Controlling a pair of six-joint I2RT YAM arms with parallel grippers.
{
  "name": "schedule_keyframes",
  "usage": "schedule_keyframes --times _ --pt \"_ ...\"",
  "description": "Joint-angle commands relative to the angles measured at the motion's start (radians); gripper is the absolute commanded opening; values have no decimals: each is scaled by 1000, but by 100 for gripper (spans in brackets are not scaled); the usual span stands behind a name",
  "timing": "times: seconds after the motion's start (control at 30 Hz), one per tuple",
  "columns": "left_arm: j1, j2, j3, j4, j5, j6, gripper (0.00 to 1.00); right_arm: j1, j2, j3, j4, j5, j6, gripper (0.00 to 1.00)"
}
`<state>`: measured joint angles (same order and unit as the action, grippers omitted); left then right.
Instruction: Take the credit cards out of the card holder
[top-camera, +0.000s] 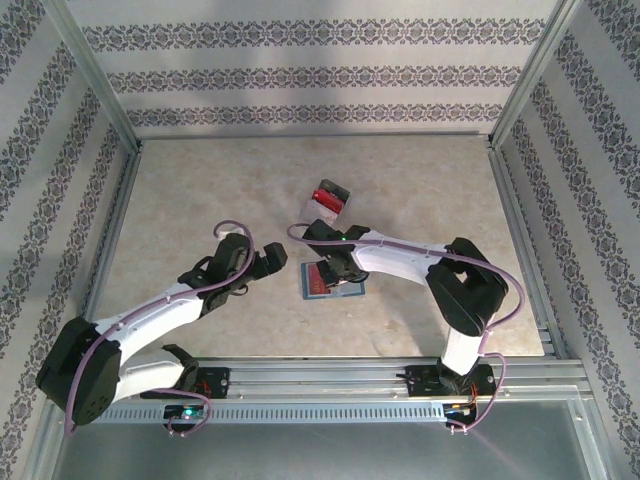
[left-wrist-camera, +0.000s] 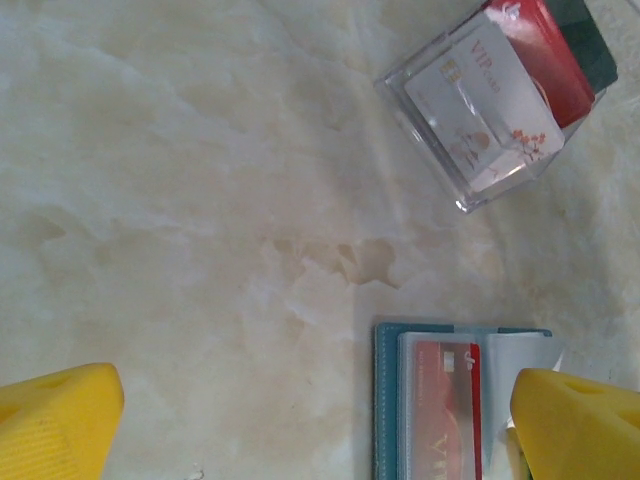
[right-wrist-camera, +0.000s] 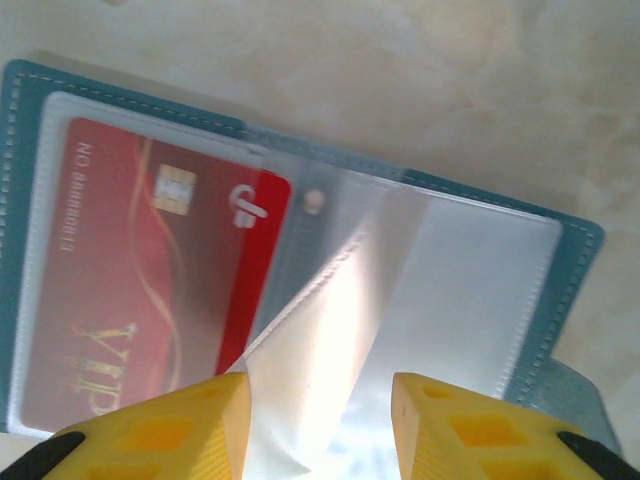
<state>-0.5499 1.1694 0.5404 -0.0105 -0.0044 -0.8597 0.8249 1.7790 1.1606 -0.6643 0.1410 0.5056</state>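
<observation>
- The card holder (right-wrist-camera: 470, 290) lies open and flat at mid-table (top-camera: 200, 200), just near of the clear box (left-wrist-camera: 490, 95). A red card (right-wrist-camera: 150, 280) sits in its left sleeve.
- Right gripper (right-wrist-camera: 318, 385): fingers half-spread astride a raised clear leaf (right-wrist-camera: 320, 340); whether they grip it cannot be told.
- Left gripper (left-wrist-camera: 315, 400): spread wide, just left of the holder.
- Step judged: exposing the card. The next move calls for steadying the holder and sliding the card out.
- Open room lies left; the box crowds the far side.

Teal card holder (top-camera: 345, 288) lies open flat, red VIP card (right-wrist-camera: 140, 280) sleeved inside; one clear sleeve (right-wrist-camera: 320, 340) lifted, seemingly empty
</observation>
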Motion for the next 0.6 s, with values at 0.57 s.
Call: schedule_keyframes --times 0.57 --pt "-137 168 125 9 -39 85 82 -99 -169 -172 16 42 44 41"
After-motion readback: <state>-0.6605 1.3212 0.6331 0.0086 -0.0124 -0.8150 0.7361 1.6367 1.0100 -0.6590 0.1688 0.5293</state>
